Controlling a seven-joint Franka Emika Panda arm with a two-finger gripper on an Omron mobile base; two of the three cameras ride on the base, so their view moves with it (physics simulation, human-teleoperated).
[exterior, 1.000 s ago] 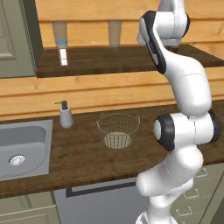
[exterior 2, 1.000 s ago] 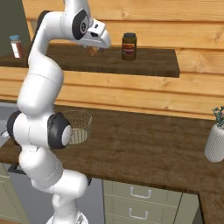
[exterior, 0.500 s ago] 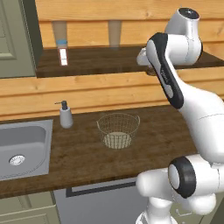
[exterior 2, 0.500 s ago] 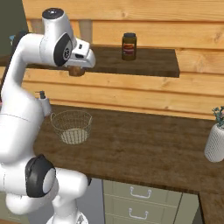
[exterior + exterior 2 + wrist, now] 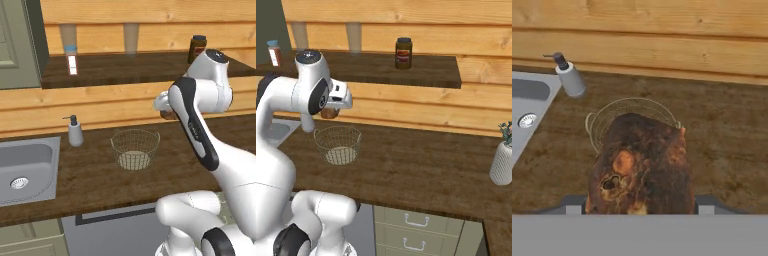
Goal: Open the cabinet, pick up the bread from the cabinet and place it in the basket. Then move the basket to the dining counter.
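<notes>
Lowering from shelf height, bread [image 5: 642, 167] now hangs seemingly above basket [image 5: 598, 121].

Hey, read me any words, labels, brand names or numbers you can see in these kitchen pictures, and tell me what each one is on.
No text can be read anywhere.
Dark jar on the shelf: it has a yellowish label, too small and blurred to read.
Small bottle at the shelf's other end: a white label, nothing legible.
Soap dispenser, basket, bread held in the gripper, and vase: no markings.
</notes>
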